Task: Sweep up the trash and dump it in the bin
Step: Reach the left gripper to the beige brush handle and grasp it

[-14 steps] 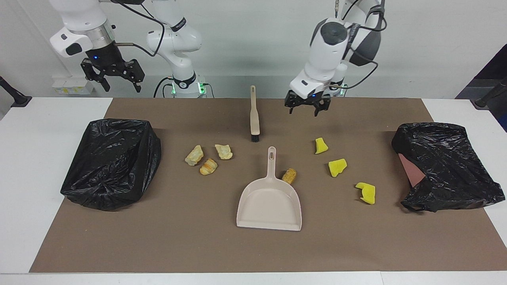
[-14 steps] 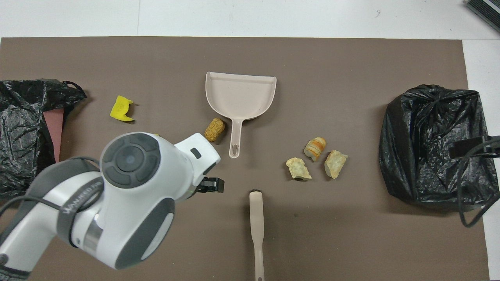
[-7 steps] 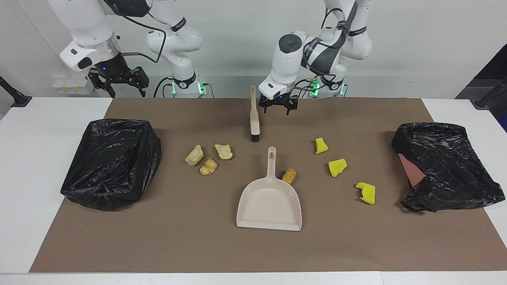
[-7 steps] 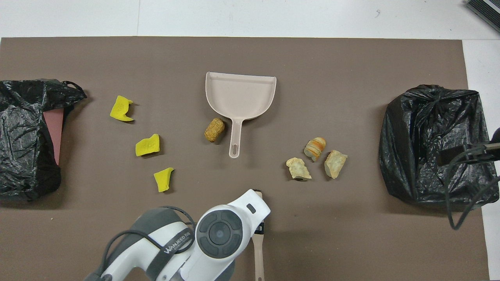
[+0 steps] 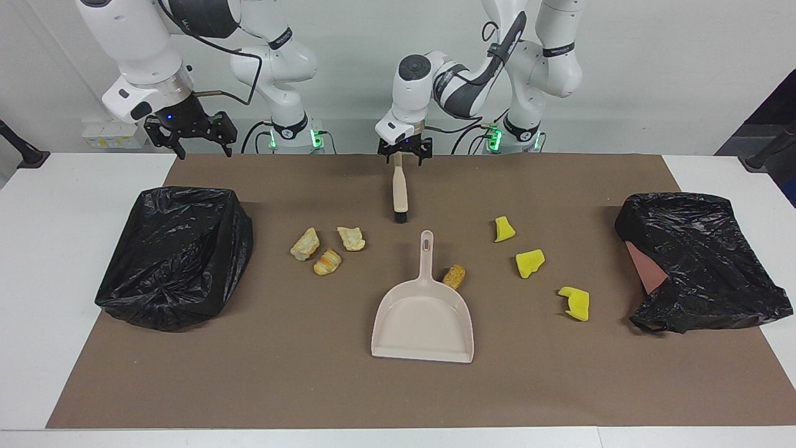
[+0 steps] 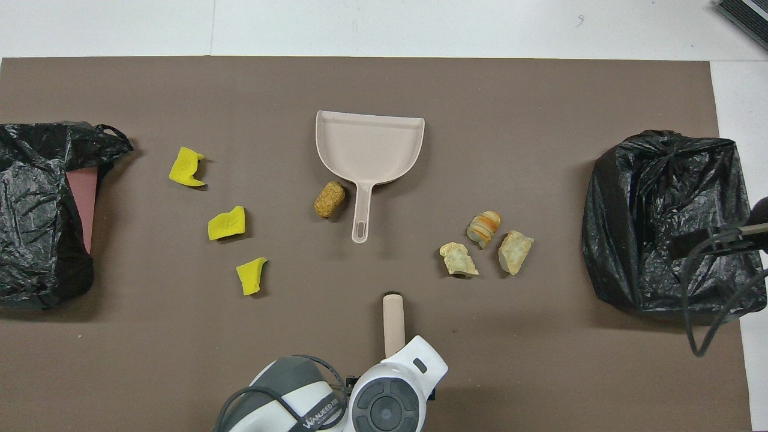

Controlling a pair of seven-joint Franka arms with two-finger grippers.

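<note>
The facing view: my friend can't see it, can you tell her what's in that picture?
The left tool, open, is at the handle end of a beige brush lying on a brown mat; the right tool waits open in the air. Seven trash scraps lie around a beige dustpan, with a black bag toward each end.

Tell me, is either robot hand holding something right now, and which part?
Nothing is held. The left gripper is open over the handle end of the brush, not gripping it. The right gripper hangs open above the table's edge, waiting.
</note>
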